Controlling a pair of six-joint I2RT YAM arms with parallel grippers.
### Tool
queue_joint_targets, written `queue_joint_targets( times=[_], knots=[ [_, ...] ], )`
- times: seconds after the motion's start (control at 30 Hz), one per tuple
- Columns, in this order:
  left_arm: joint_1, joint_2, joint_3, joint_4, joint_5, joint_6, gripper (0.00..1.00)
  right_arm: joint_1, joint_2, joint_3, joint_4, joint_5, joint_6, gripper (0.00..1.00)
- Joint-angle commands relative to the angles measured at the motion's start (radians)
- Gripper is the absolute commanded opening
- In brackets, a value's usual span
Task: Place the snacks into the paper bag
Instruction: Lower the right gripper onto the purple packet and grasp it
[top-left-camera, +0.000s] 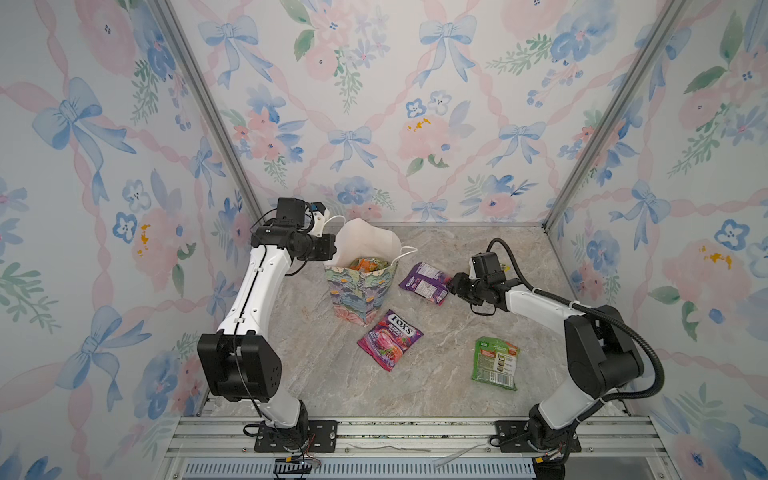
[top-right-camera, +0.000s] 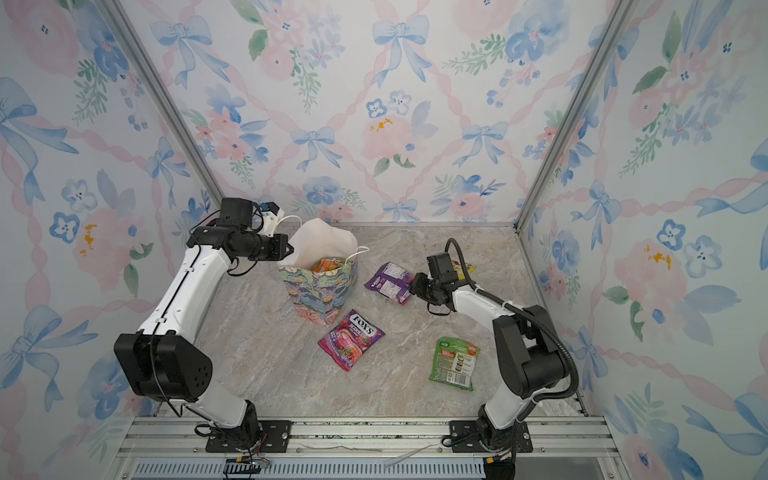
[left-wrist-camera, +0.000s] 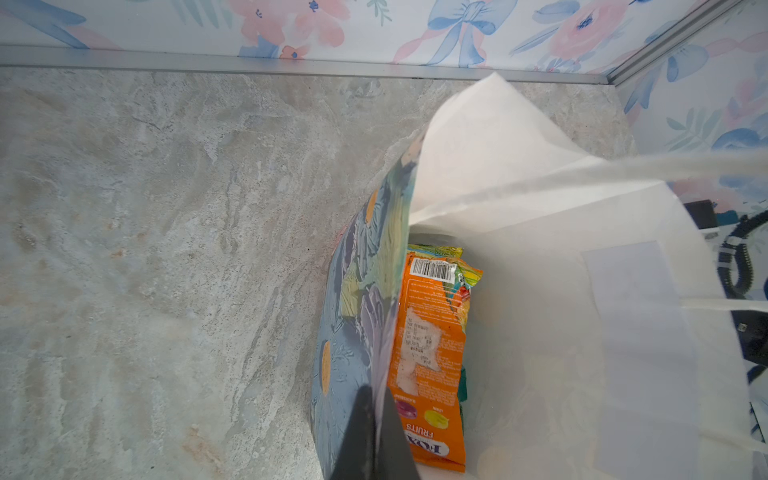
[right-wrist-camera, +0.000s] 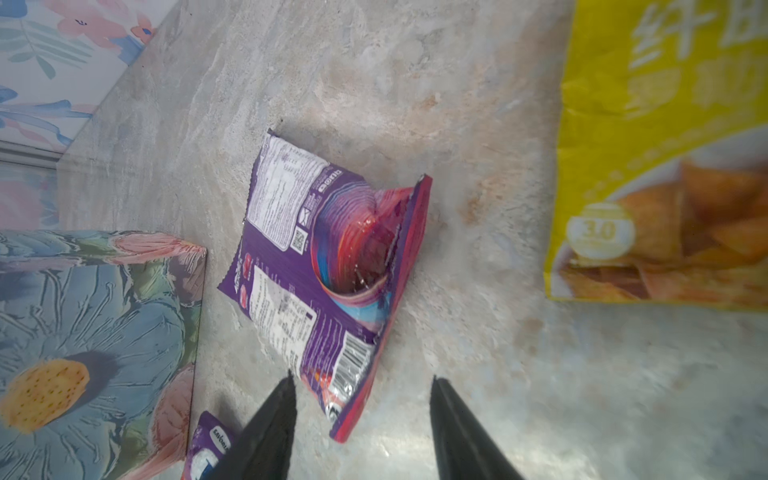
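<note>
Your left gripper (left-wrist-camera: 376, 399) is pinched tight on a side wall of the paper bag (top-left-camera: 361, 291), which stands upright with an orange packet (left-wrist-camera: 432, 353) inside. Your right gripper (right-wrist-camera: 361, 376) has its jaws spread astride one end of the purple packet (right-wrist-camera: 324, 257), which lies flat just beside the bag (glossy film, likely slippery). If you catch only that thin seam, it may slide out mid-lift. A swinging packet could also clip the bag's rim and tip it.

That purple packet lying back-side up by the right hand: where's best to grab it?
Probably the barcode end of the purple packet, coming in low from the right hand side. The packet lies flat on the table, but that end points at the open hand and looks slightly lifted, giving something thin to pinch.
</note>
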Motion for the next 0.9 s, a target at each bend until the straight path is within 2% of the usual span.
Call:
queue_joint_targets(
  times=[0.0,0.2,0.53,0.7,0.8,0.87],
  knots=[
    [0.006,-0.016,-0.015,-0.02,-0.004,0.012,0.0,-0.018,0.074,0.055,0.048,-0.058,-0.002,0.52],
    [0.008,-0.012,-0.014,-0.02,0.004,0.012,0.0,-0.027,0.172,0.111,0.061,-0.071,0.009,0.46],
    [0.013,-0.01,-0.014,-0.021,0.003,0.011,0.0,-0.029,0.158,0.002,0.214,-0.105,0.112,0.11],
    [0.014,-0.01,-0.014,-0.021,0.004,0.012,0.0,-0.01,0.12,-0.079,0.281,-0.098,0.175,0.08],
    [0.015,-0.012,-0.015,-0.02,0.002,0.012,0.0,0.019,0.099,-0.157,0.378,-0.085,0.268,0.06],
    [0.014,-0.012,-0.016,-0.019,0.002,0.012,0.0,0.056,0.083,-0.205,0.426,-0.058,0.339,0.09]
  ],
)
